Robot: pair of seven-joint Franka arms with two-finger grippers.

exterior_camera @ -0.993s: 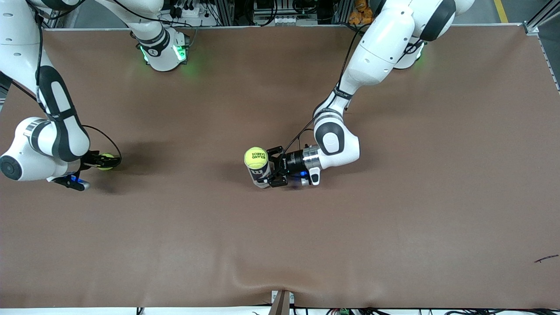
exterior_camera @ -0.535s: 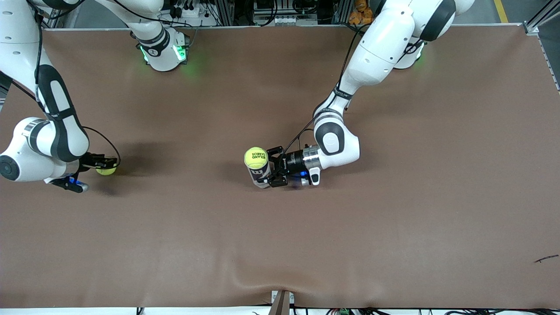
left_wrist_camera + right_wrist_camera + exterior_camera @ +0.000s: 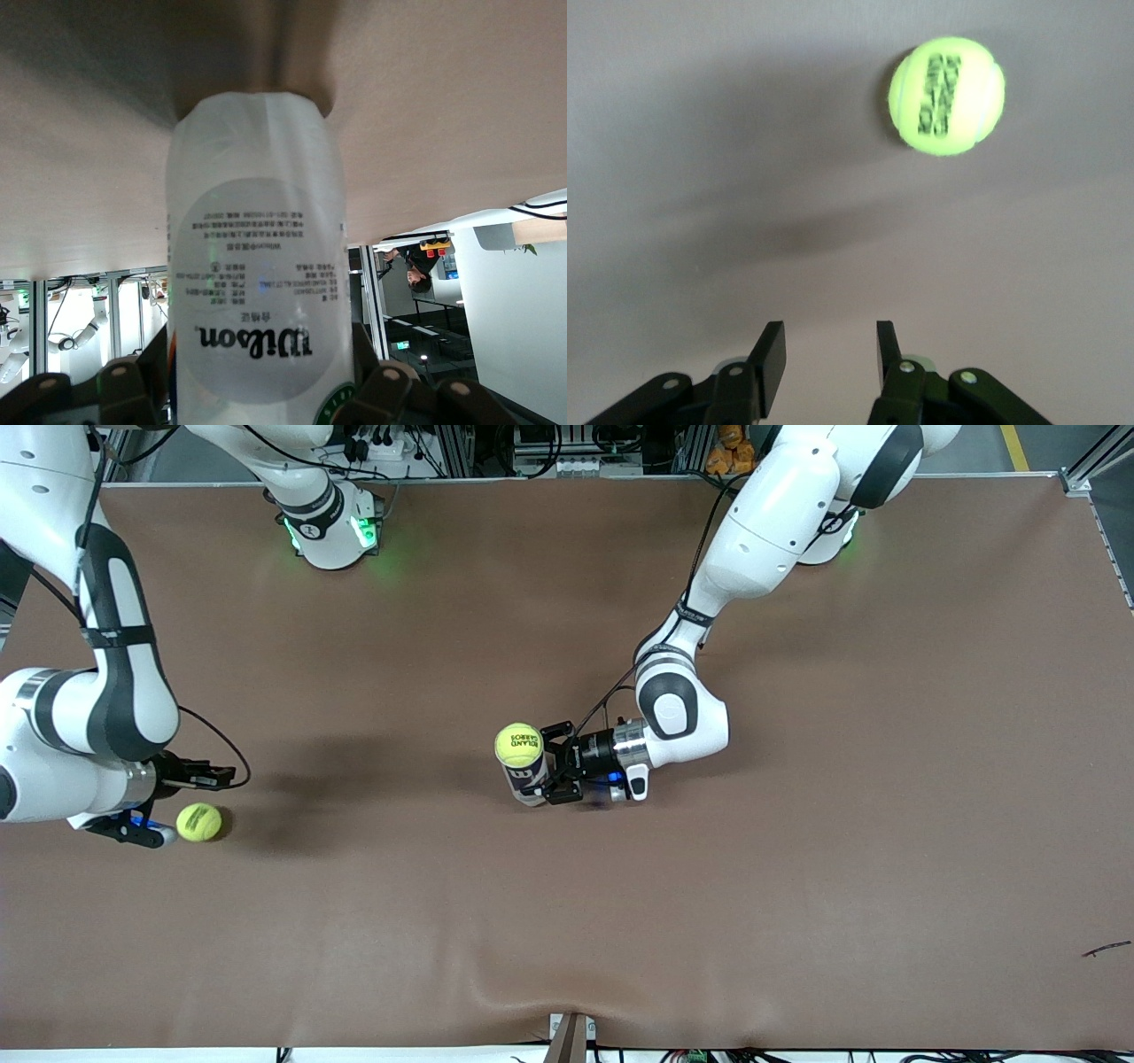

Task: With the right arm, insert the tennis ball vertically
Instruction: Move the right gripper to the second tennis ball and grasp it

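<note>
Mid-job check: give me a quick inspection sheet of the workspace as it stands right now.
Surface: brown mat, wrinkled at the camera edge.
Job's things: upright can with a tennis ball at its mouth; loose ball lying free on the mat, toward the right arm's end.
Clutter: small dark scrap toward the left arm's end.
Grippers: left gripper shut on the can; right gripper beside the loose ball, jaws apart, holding nothing.
Cables: black leads along both forearms.
Surroundings: frames and wiring at the bases' edge.
</note>
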